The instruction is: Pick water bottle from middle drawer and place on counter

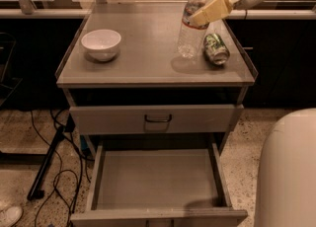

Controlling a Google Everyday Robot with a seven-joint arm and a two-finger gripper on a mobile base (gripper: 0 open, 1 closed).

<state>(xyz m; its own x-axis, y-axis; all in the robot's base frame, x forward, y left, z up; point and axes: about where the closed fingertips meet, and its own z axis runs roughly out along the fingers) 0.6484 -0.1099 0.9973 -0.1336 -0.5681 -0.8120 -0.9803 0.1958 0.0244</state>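
Cut edges and covered parts

At the counter's [143, 60] back right, the gripper [201, 16] covers the water bottle's [188, 38] shoulder. Its arm runs off the top edge, the middle drawer's [158, 179] front is cropped below, and the can's [216, 49] label is unreadable.

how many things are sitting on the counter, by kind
water bottle: 0, one is held above the counter, gripper closed around its upper part
bowl: 1, white
drink can: 1, lying on its side
total: 2
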